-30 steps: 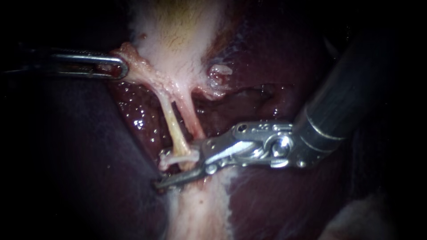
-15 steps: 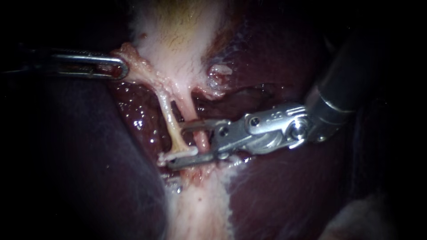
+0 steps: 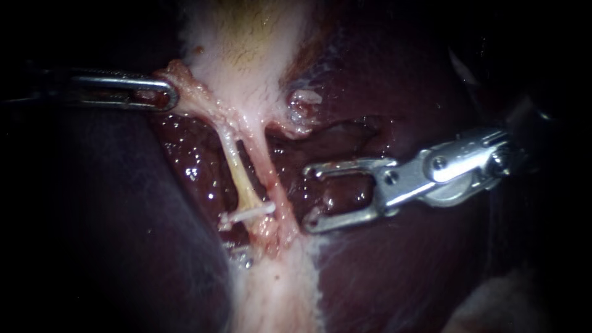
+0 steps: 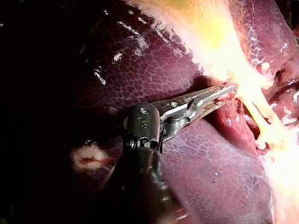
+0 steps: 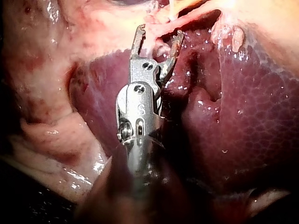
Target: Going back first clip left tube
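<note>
1. Field. The surface under the work is the liver (image 3: 394, 277), dark red-purple and wet. The gallbladder (image 3: 246, 49), pale with a yellow patch, lies at the top of the endoscope view. The surroundings at the edges are dark, and nothing of the room can be made out.

2. Task item. Two tubes run down from the gallbladder, side by side. The left tube (image 3: 237, 176) is yellowish; the right tube (image 3: 270, 179) is pink. One white clip (image 3: 246, 214) sits crosswise on the lower end of the left tube. Its right end reaches the right tube.

3. Right instrument (image 3: 310, 197). The hand is released: its jaws stand wide apart with only liver showing between them. The jaw tips are just beside the right tube and apart from it. The clip lies on the far side of that tube, near the lower jaw tip and clear of it.

4. Left instrument (image 3: 161, 94). The hand is clenched, with both jaws grasping the edge of the gallbladder, above the tubes and well apart from the clip.
</note>
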Action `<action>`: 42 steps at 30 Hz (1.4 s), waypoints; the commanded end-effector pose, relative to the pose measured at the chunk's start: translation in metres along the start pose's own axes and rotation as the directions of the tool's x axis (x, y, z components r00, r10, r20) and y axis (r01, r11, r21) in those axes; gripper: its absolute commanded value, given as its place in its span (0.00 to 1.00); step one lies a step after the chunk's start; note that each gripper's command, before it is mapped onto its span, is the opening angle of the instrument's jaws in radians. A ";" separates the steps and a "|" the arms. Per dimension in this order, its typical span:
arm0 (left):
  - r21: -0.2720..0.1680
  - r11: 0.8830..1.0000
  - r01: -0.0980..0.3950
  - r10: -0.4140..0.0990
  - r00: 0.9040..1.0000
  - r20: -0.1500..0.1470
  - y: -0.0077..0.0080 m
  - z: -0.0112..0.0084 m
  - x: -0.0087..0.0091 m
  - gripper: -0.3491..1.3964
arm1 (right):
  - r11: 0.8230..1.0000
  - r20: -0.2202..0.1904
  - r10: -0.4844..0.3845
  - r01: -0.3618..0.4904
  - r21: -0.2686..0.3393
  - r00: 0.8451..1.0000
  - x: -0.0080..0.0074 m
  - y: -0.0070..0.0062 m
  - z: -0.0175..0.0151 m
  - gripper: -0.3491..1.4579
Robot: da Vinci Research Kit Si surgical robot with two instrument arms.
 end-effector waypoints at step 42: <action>0.027 0.999 -0.027 0.027 1.000 0.000 -0.0032 0.0085 -0.0027 0.00 | 1.000 0.000 -0.010 0.010 -0.005 1.000 0.0001 -0.0003 -0.0032 0.47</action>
